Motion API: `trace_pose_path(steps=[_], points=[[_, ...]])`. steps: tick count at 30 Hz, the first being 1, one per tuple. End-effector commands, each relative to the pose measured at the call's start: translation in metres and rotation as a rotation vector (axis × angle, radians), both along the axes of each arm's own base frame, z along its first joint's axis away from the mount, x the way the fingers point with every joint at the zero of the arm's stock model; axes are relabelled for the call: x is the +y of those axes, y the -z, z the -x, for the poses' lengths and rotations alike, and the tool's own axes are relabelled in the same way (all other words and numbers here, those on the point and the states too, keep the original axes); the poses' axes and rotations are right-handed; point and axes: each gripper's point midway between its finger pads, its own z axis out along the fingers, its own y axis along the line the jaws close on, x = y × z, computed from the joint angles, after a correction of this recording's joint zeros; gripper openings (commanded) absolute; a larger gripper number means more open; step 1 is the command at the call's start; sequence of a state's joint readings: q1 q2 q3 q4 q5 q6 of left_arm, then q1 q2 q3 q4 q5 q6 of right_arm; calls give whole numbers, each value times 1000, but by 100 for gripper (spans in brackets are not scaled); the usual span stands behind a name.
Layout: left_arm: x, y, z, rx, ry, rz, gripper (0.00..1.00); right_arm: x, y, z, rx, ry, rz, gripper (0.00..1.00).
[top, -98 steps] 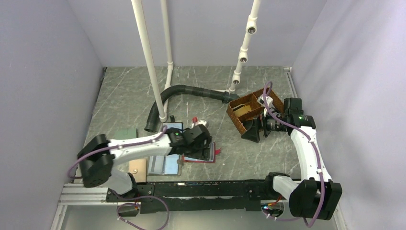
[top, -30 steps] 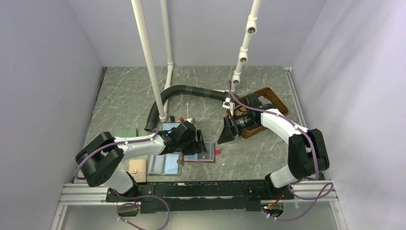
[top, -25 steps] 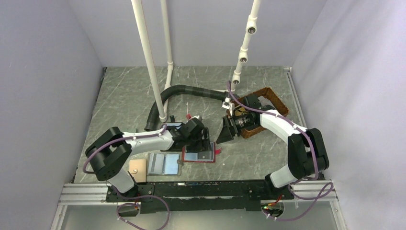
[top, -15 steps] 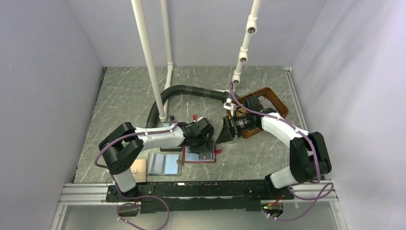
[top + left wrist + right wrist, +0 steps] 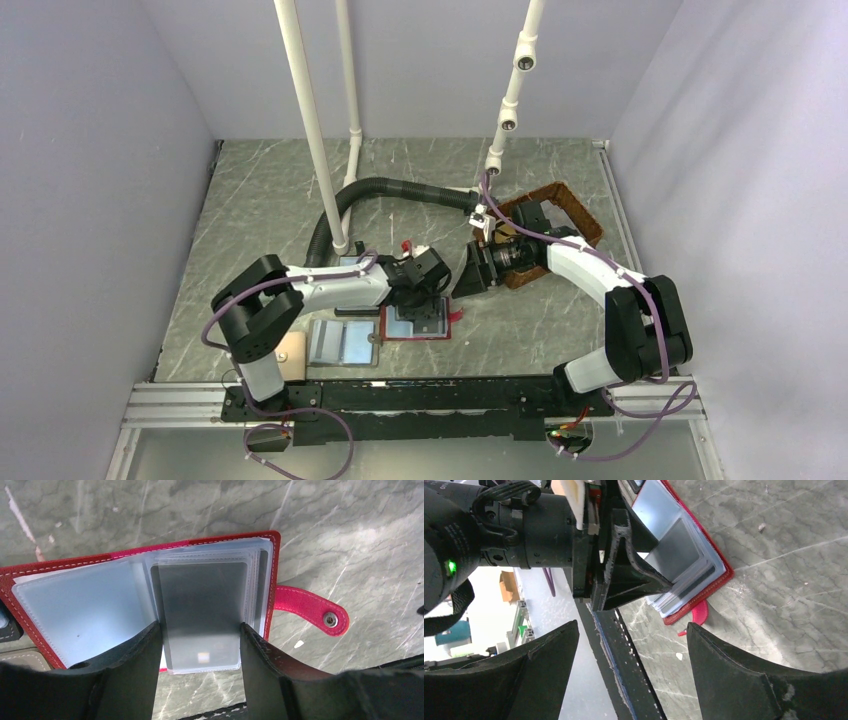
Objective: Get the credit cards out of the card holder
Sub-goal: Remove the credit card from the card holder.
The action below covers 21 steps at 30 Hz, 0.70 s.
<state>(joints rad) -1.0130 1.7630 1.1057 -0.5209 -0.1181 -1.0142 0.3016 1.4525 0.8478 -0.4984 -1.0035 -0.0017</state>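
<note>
- The red card holder [image 5: 402,329] lies open on the table with its clear sleeves facing up. Its pull tab [image 5: 310,610] sticks out to one side.
- The left gripper [image 5: 200,629] is down on the holder, with one finger [image 5: 135,670] on each side of a dark grey credit card [image 5: 202,600].
- Those fingers press against the card's two long edges, so the left gripper looks clamped on that card.
- The card is not drawn out yet. Its chip end lies between those fingers and the whole card sits in the top sleeve.
- The right gripper [image 5: 463,278] hangs just beside the holder's tab corner without touching it. Its jaws are spread wide with nothing between them.
- About three seconds ago the right gripper was well away from the holder, over by the brown basket [image 5: 580,212]. It has since swung in close.
- The left gripper was already over the holder then, and has crept toward the holder's far edge.
- The holder itself has not shifted.
</note>
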Motion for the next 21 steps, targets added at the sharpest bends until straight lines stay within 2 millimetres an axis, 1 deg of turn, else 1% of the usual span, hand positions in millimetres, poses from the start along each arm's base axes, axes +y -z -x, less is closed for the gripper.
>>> trace_pose_path(steps=[1,2,3,6,10,15,16,17,18,19,20,21], points=[[20,4,11,25,-49,18,42,3,-11,0,-10,11,-47,81],[18,3,11,29,-57,56,41,3,-11,1,-1,12,-52,81],[17,2,11,32,-66,95,38,4,-11,1,11,15,-57,81],[19,-2,8,32,-104,199,32,6,-9,3,57,33,-73,81],[17,-15,5,17,-132,352,25,10,-8,2,108,54,-86,79],[17,-28,2,-3,-155,510,23,15,-3,1,147,50,-73,75],[19,-26,4,4,-159,536,23,17,-4,-1,151,44,-69,73],[19,-28,4,3,-162,565,22,19,-5,-2,155,33,-67,71],[18,-29,5,1,-162,595,22,21,-5,-3,163,17,-65,66],[17,-31,6,3,-156,628,21,24,-3,-5,165,-4,-62,59],[16,-34,5,-3,-155,662,20,26,-3,-7,171,-21,-57,49],[15,-36,5,-7,-154,684,19,29,-2,-8,183,-37,-46,41]])
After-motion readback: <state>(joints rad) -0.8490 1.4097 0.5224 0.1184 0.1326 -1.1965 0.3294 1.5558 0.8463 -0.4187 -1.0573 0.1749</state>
